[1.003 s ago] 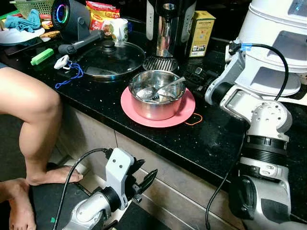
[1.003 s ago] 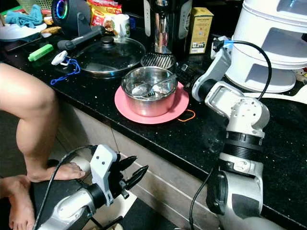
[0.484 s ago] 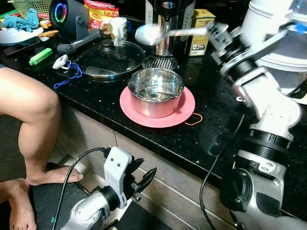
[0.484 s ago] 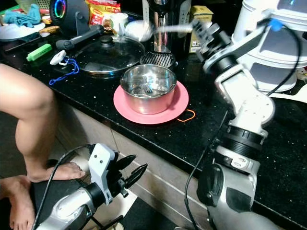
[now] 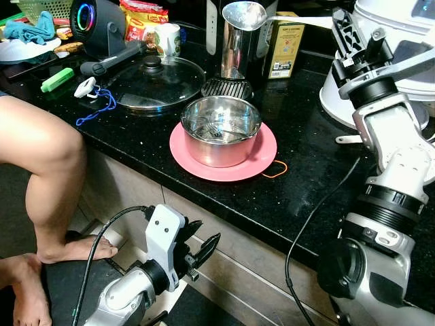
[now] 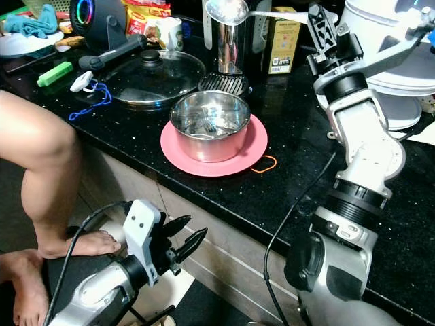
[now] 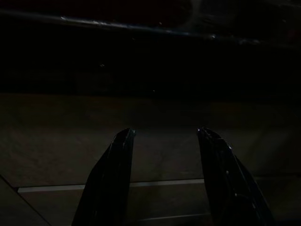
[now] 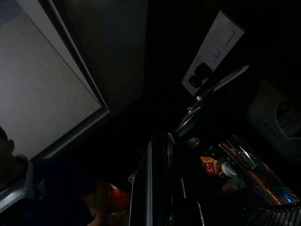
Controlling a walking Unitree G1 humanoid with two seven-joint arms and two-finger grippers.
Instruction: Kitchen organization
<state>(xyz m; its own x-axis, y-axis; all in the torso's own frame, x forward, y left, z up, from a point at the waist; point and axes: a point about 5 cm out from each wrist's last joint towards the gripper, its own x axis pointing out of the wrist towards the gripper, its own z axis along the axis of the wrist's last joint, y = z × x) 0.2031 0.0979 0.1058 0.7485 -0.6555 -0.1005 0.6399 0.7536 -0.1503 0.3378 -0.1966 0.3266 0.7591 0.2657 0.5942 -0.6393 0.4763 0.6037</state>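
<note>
A steel bowl (image 5: 221, 139) stands on a pink plate (image 5: 262, 161) near the front edge of the black counter (image 5: 306, 197), with small utensils (image 5: 209, 129) lying inside it. My right gripper (image 5: 342, 27) is raised high above the back of the counter, shut on the handle of a large steel spoon (image 5: 245, 15). The spoon points to the left, level, with its bowl in front of the steel coffee machine (image 5: 238, 51). In the right wrist view the spoon handle (image 8: 153, 188) runs away from the camera. My left gripper (image 5: 202, 248) hangs open below the counter edge, holding nothing.
A glass pan lid (image 5: 156, 81) lies left of the bowl, with a yellow box (image 5: 284, 47) behind the bowl. A big white tiered storage rack stands at the back right. A person's bare leg (image 5: 41, 156) is at the left. An orange rubber band (image 5: 275, 170) lies beside the plate.
My right gripper has lifted the spoon out of the steel bowl, carrying it up and toward the back right of the counter. The left arm has barely moved.
</note>
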